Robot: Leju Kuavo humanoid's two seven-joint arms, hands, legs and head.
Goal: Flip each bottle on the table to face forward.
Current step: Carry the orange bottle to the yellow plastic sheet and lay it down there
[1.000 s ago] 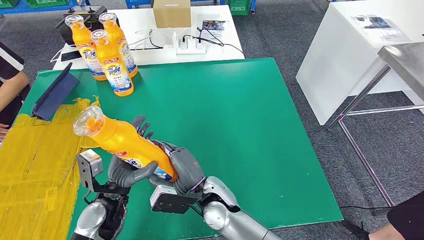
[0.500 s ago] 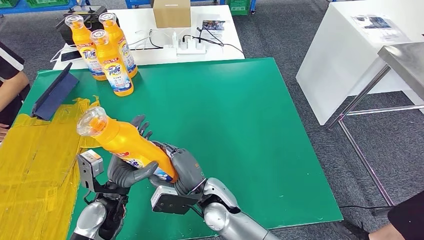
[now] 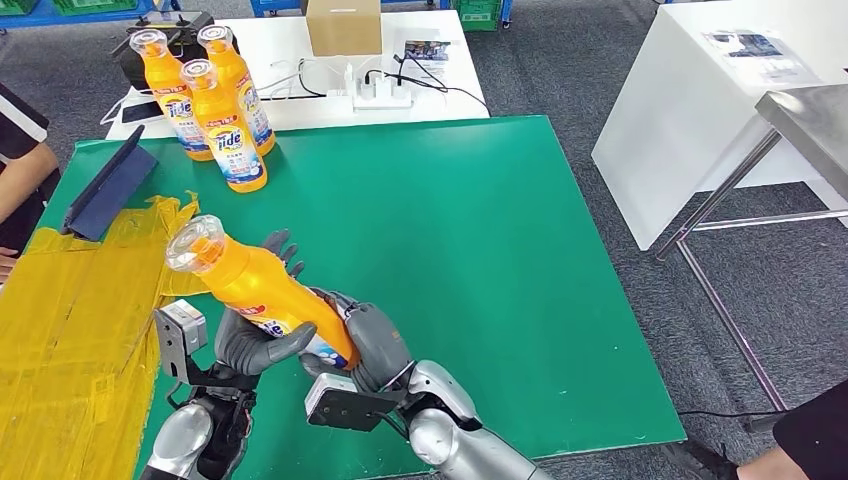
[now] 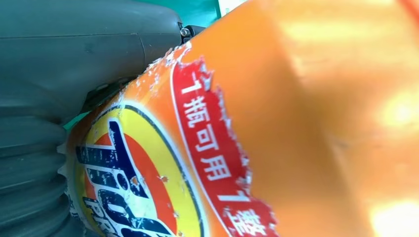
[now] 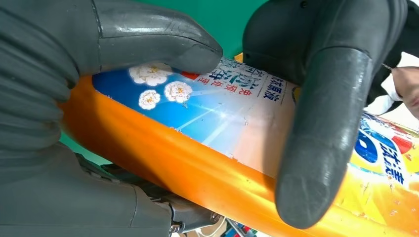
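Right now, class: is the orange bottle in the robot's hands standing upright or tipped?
Tipped. The orange bottle slants, cap up and left, base low in the right hand, off the table.

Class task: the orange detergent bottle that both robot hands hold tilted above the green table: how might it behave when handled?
The orange bottle looks glossy, so probably slippery; both the left hand and right hand grip it. Tall and narrow, it may tip easily once stood upright.
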